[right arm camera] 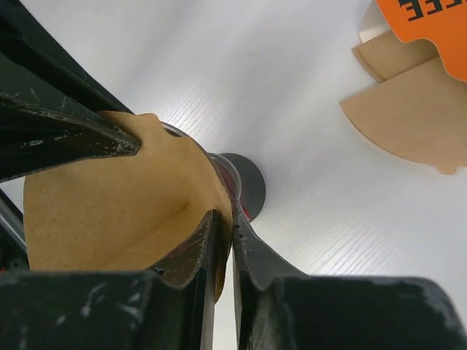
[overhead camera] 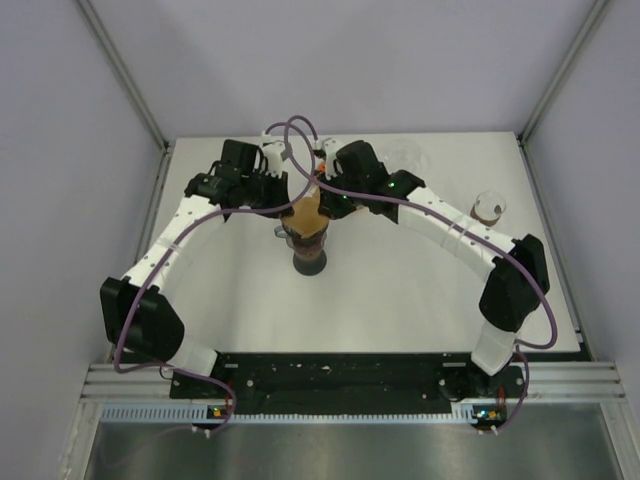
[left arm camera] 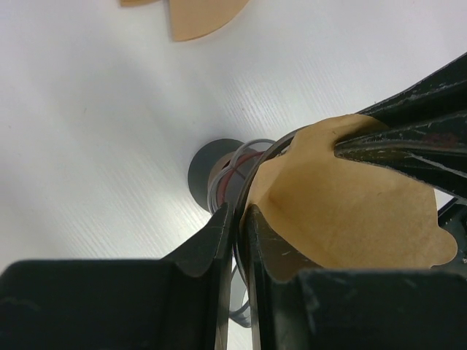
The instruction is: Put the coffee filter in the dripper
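The left hand (left arm camera: 235, 233) and right hand (right arm camera: 225, 237) each pinch opposite edges of the brown paper coffee filter (left arm camera: 343, 211), opened in the clear dark-based dripper (overhead camera: 309, 252); bare white tabletop (overhead camera: 400, 300) surrounds it.

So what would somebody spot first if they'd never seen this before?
Probably the big brown coffee filter, opened into a cone at the top of the dripper in the middle of the table. The left gripper and the right gripper pinch its edge from opposite sides. Farther back, spare filters lie flat, partly under an orange label.
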Controlling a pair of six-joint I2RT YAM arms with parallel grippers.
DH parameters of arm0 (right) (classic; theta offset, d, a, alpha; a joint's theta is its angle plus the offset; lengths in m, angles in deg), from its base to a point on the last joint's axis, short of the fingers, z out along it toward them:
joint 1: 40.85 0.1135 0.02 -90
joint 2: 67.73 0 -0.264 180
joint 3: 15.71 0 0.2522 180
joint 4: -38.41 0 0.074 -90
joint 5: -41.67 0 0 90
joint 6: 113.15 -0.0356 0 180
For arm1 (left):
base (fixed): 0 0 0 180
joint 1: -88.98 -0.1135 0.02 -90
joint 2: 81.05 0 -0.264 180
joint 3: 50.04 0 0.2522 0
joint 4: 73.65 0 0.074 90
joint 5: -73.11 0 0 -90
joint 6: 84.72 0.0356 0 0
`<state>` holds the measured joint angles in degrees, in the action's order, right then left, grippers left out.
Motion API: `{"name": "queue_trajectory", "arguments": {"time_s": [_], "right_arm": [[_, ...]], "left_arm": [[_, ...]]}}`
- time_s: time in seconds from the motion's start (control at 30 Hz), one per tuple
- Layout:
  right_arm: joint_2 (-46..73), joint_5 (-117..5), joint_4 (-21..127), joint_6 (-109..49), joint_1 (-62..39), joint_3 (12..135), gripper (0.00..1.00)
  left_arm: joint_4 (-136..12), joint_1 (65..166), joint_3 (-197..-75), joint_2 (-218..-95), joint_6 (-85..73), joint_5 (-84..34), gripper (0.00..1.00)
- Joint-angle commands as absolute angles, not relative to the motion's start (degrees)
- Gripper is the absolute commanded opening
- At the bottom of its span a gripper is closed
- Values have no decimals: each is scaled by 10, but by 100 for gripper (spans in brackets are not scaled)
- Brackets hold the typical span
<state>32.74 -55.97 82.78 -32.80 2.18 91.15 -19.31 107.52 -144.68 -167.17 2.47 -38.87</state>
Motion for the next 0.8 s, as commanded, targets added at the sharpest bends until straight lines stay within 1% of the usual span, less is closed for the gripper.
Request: {"name": "queue_trajectory", "arguments": {"time_s": [0.0, 0.07, 0.13, 0.17, 0.27, 0.3, 0.37, 0.43, 0.5, 0.53, 0.6, 0.63, 0.7, 0.73, 0.77], "right_arm": [[338, -556, 844, -340, 32, 953, 5], [341, -559, 849, -341, 33, 957, 1], [345, -560, 853, -345, 34, 961, 1], [347, -561, 855, -346, 35, 963, 4], [343, -562, 858, -352, 34, 968, 29], [341, -562, 860, -355, 34, 968, 36], [336, -562, 861, -362, 34, 967, 42], [331, -563, 863, -368, 34, 965, 44], [333, -567, 864, -370, 34, 960, 44], [335, -569, 864, -371, 34, 956, 42], [340, -573, 865, -372, 34, 952, 33], [343, -576, 866, -372, 34, 953, 26], [349, -581, 867, -373, 34, 954, 15], [352, -583, 868, -373, 34, 957, 12], [354, -585, 868, -374, 34, 959, 12]], "left_arm": [[-212, 1078, -1443, -1650, 39, -382, 17], [-212, 1078, -1444, -1650, 39, -382, 17], [-212, 1078, -1443, -1651, 39, -382, 17], [-212, 1078, -1443, -1650, 39, -382, 17], [-212, 1078, -1443, -1649, 40, -382, 17], [-212, 1077, -1443, -1650, 41, -383, 17], [-213, 1077, -1443, -1649, 41, -383, 17], [-212, 1078, -1442, -1650, 41, -382, 17], [-212, 1078, -1443, -1650, 41, -382, 17], [-212, 1078, -1443, -1649, 41, -382, 17], [-213, 1078, -1443, -1650, 41, -383, 17], [-212, 1078, -1443, -1650, 40, -383, 17], [-212, 1078, -1443, -1650, 40, -383, 17], [-212, 1078, -1443, -1650, 40, -382, 17], [-212, 1078, -1444, -1649, 40, -382, 17]]}}
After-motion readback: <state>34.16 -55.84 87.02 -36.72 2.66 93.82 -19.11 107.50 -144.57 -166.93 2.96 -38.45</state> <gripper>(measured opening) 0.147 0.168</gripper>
